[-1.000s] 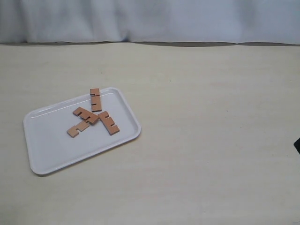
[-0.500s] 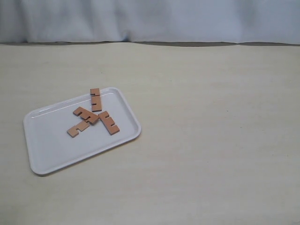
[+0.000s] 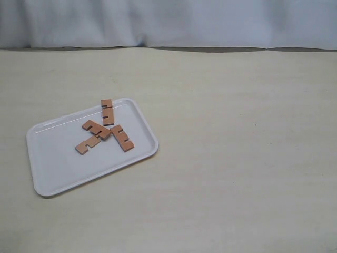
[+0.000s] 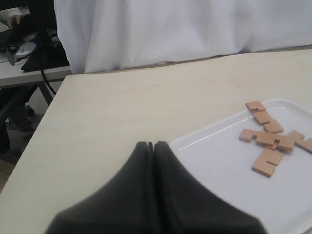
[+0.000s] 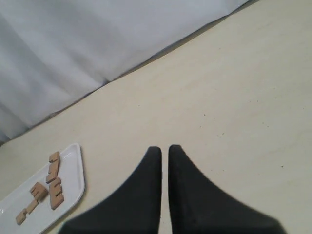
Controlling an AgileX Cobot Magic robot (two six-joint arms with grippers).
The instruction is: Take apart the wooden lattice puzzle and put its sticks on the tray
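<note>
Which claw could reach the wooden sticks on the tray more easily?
Probably left. The left claw sits near the tray corner, with the sticks close by. The right claw is far off across the table. Both are shut and empty.

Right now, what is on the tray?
Four separate sticks lie on the tray, one with an end on its rim. Where three meet mid-tray, the surface beneath is hidden.

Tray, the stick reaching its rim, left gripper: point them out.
tray point(image 3: 58, 171): exterior view, bare floor toward its lower-left corner.
stick reaching the rim point(image 3: 107, 113): exterior view, middle of the strip.
left gripper point(image 4: 151, 145): left wrist view, where the closed fingertips meet.
</note>
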